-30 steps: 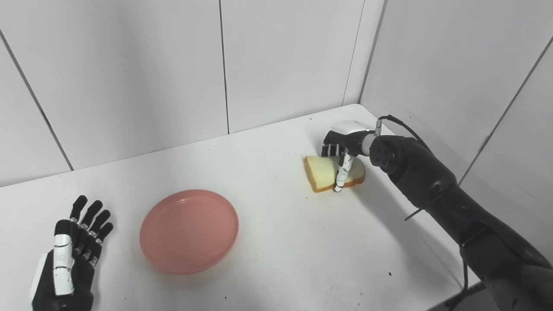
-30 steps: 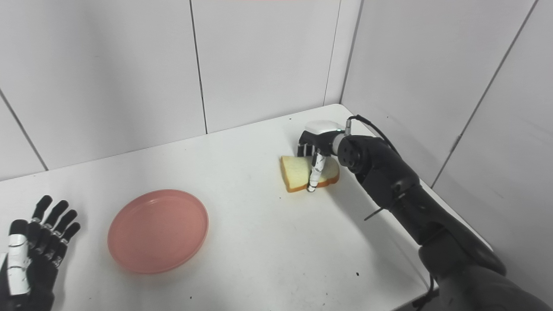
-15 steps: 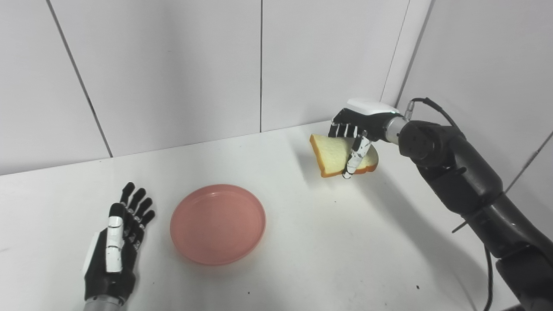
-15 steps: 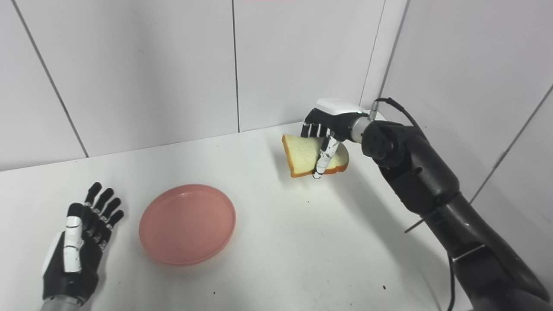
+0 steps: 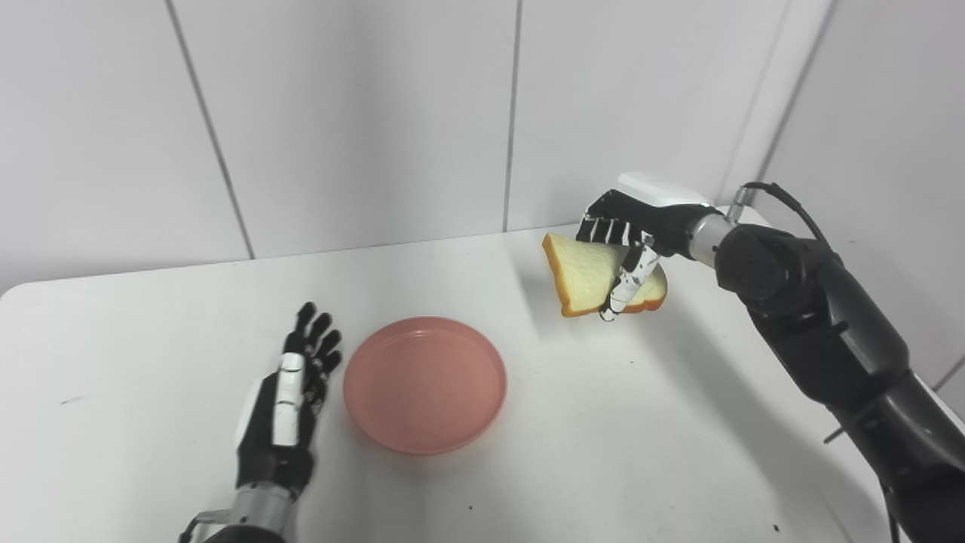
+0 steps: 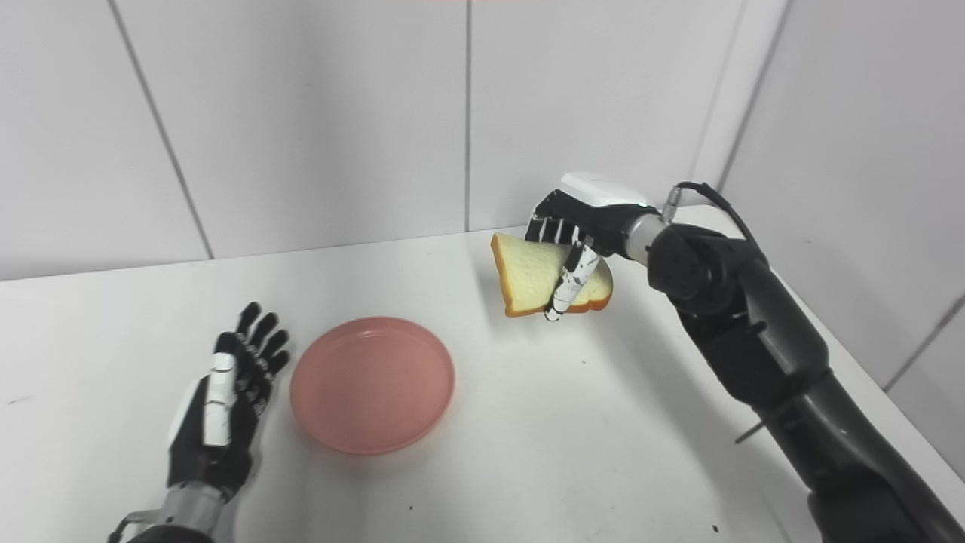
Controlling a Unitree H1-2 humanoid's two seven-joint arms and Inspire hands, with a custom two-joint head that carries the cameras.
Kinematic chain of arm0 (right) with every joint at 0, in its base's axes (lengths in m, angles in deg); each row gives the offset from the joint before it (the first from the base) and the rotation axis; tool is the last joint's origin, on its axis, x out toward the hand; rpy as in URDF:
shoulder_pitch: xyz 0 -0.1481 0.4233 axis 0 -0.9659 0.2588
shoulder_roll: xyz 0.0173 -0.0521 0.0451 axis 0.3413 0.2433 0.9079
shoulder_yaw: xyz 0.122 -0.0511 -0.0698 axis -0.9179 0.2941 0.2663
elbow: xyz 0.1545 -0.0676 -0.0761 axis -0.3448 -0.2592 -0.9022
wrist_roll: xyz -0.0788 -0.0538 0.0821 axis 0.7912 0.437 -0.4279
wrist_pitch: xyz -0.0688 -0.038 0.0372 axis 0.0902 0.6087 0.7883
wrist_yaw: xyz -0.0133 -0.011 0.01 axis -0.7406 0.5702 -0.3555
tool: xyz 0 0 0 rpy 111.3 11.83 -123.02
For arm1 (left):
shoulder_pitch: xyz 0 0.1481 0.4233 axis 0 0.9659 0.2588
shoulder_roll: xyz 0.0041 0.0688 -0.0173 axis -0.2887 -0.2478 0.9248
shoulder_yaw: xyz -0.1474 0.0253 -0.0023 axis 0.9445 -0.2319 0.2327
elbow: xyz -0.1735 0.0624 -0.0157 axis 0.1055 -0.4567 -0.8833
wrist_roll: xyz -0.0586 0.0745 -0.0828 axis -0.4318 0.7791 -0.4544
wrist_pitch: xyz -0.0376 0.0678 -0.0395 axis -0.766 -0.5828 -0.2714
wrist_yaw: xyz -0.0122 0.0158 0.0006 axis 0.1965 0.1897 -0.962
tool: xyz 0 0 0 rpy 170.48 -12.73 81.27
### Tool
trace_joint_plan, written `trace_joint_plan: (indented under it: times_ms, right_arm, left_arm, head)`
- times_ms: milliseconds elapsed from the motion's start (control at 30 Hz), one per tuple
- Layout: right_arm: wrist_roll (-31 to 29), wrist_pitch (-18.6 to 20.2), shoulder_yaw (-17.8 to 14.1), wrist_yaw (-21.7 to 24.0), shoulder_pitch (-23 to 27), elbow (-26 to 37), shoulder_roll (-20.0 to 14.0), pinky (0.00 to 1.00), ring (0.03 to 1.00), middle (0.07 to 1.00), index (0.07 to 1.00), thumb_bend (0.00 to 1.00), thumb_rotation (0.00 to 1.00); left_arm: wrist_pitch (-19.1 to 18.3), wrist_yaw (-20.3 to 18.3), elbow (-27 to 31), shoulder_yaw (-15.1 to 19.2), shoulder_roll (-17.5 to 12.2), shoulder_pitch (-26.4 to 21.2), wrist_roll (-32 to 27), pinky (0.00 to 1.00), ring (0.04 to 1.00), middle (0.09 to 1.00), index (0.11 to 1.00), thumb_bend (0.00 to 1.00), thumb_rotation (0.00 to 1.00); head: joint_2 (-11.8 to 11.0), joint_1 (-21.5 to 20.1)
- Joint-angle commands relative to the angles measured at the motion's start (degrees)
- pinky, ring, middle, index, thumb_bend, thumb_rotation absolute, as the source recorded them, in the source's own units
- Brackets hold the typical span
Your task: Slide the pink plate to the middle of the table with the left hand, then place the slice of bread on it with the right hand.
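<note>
The pink plate lies flat on the white table, near its middle. My left hand rests open on the table just left of the plate, fingers straight, a small gap from the rim. My right hand is shut on the slice of bread, held tilted in the air above the table's far right part, to the right of and beyond the plate. The thumb crosses the front face of the slice.
White wall panels stand close behind the table and along its right side. The table's left edge shows at the far left. A cable loops off the right wrist.
The camera has swung left, shifting the whole picture. My right hand lifted the bread off the table and now holds it in the air. My left hand lies nearer the plate's rim than before.
</note>
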Motion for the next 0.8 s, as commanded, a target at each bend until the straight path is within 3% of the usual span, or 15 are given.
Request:
trace_joint_plan:
  times_ms: [0, 200, 367, 500, 667, 767]
  right_arm:
    - [-0.54, -2.68, -0.13, -1.17, 4.28, 2.45, 0.44, 0.40, 0.453, 0.460, 0.516, 0.52, 0.00]
    - [-1.22, -2.10, 2.31, -0.69, 6.32, 2.46, 4.61, 0.32, 0.398, 0.438, 0.532, 0.52, 0.00]
    - [-1.48, -2.33, 4.29, -0.69, 7.22, 2.17, 7.82, 0.41, 0.462, 0.458, 0.515, 0.52, 0.00]
    - [-1.13, -1.95, 6.19, -0.32, 7.74, 1.65, 9.82, 0.41, 0.465, 0.461, 0.513, 0.52, 0.00]
    - [0.97, -4.04, 9.35, -1.82, 7.73, -0.65, 12.18, 0.36, 0.429, 0.450, 0.523, 0.52, 0.00]
    - [-0.60, -6.93, 9.45, -2.58, 7.38, -2.99, 13.55, 0.42, 0.451, 0.454, 0.515, 0.52, 0.00]
  left_arm:
    - [1.52, 0.76, 0.78, -0.57, 1.20, -2.11, 0.97, 0.94, 0.947, 0.960, 0.967, 0.61, 1.00]
    - [0.69, 0.92, 0.13, -0.98, 1.74, -2.55, 1.41, 0.97, 0.959, 0.970, 0.977, 0.62, 1.00]
    - [0.21, 1.41, -0.06, -1.31, 1.80, -3.02, 2.62, 0.94, 0.947, 0.963, 0.970, 0.65, 1.00]
    - [1.24, 2.43, -0.56, -1.26, 2.41, -3.22, 3.56, 0.92, 0.936, 0.951, 0.960, 0.64, 1.00]
    - [1.67, 3.64, -0.70, -1.18, 3.46, -3.58, 3.88, 0.93, 0.931, 0.943, 0.956, 0.64, 1.00]
    - [1.65, 3.96, -0.69, -1.35, 3.60, -3.83, 4.34, 0.93, 0.931, 0.945, 0.958, 0.64, 1.00]
  head:
    - [0.10, 0.80]
    - [0.44, 2.73]
    - [0.62, 4.01]
    - [0.70, 4.65]
    - [1.01, 5.90]
    - [1.12, 6.23]
